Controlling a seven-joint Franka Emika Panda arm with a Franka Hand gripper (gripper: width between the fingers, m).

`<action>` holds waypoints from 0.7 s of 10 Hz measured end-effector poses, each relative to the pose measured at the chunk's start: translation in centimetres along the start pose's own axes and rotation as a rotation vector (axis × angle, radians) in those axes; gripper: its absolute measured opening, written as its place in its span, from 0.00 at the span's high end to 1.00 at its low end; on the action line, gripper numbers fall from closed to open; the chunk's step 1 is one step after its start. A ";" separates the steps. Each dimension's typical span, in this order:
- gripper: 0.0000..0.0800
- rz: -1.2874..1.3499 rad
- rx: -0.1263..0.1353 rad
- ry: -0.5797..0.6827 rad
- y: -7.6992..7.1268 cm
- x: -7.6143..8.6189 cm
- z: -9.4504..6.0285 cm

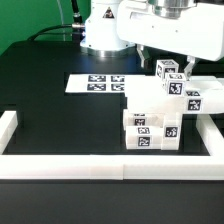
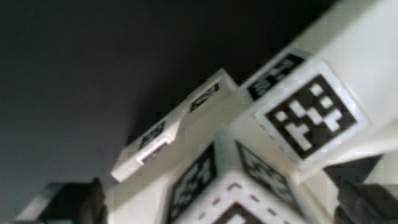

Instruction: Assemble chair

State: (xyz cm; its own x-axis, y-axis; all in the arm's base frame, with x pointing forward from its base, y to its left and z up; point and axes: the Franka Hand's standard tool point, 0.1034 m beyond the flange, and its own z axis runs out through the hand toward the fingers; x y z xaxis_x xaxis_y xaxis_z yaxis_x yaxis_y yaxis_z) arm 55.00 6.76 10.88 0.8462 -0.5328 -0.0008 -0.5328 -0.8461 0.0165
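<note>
The partly joined white chair [image 1: 160, 118] stands at the exterior view's right, close to the front wall. It is a boxy block with tags on its faces, with tagged upright parts [image 1: 190, 95] rising behind it. Its topmost tagged piece [image 1: 168, 71] sits between the fingers of my gripper [image 1: 168, 64], which hangs straight above. The gripper is open. In the wrist view, tagged white chair faces [image 2: 302, 105] fill the right and lower part of the frame. The dark fingers [image 2: 71, 200] stand wide on either side of a white edge, and the gripper [image 2: 217, 200] leaves a gap to it on both sides.
The marker board [image 1: 97, 82] lies flat on the black table behind the chair, toward the exterior view's left. A low white border wall [image 1: 60, 165] runs along the front and turns up both sides. The arm's white base [image 1: 100, 30] stands at the back.
</note>
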 end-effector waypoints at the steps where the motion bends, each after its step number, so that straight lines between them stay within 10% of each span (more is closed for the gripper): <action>1: 0.19 -0.104 0.000 0.000 0.1 0.1 0.0; 7: 0.19 -0.465 -0.005 0.000 0.3 0.2 0.1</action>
State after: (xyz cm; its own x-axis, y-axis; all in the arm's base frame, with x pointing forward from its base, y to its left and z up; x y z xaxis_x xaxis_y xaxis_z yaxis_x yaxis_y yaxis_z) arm 54.98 6.36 10.74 0.9952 -0.0970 -0.0094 -0.0968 -0.9951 0.0195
